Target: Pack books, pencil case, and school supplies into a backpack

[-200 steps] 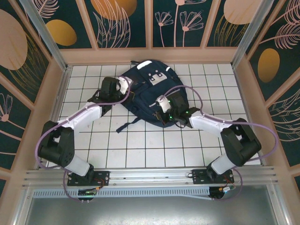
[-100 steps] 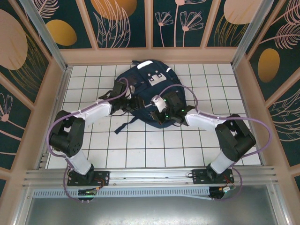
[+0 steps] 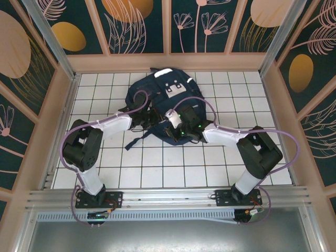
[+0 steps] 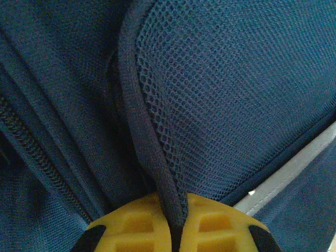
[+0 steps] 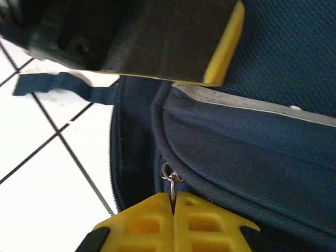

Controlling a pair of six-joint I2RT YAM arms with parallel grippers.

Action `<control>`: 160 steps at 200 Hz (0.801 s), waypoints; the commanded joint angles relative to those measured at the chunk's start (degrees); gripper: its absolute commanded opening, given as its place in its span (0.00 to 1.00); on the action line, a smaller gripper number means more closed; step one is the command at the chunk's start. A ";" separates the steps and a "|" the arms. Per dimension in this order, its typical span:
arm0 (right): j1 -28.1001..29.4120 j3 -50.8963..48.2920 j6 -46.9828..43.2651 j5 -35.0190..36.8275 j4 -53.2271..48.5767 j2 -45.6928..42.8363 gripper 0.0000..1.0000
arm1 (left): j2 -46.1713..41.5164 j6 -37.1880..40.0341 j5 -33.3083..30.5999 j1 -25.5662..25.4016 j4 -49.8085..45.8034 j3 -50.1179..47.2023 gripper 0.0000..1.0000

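- One large navy-blue fabric backpack (image 3: 173,92) lies flat on the white tiled table (image 3: 157,168), in the far middle part of it, with its white-patched side up.
- Two arms reach in from the near edge. Both pincers meet at the near end of the backpack, close to each other.
- The left pincer (image 4: 177,220) has its yellow pads pressed together on one thing: the dark bound edge (image 4: 142,131) of the blue mesh pocket (image 4: 226,94). That edge runs down between the pads.
- From above, the left pincer (image 3: 153,119) sits at the backpack's near-left edge.
- The right pincer (image 5: 173,205) is closed as well, pinching one small metal zipper pull (image 5: 169,178) that stands up from between its pads.
- From above, the right pincer (image 3: 168,127) lies over the near end of the backpack, just to the right of the left one.
- One pale reflective stripe (image 5: 247,102) crosses the fabric just beyond the zipper pull.
- One loose dark strap (image 3: 137,140) trails from the backpack onto the tiles, towards the near left.
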 commanded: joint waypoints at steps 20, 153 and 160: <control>-2.20 -1.06 6.23 17.44 -2.64 -1.22 0.00 | -3.74 13.22 -0.78 4.09 -2.60 1.07 0.00; 0.89 1.39 5.10 3.74 4.85 -1.14 0.00 | 6.58 42.84 -10.06 16.85 -29.18 28.18 0.36; 1.85 3.22 4.82 3.22 4.79 0.14 0.00 | 5.05 41.15 -9.75 16.85 -28.51 25.95 0.39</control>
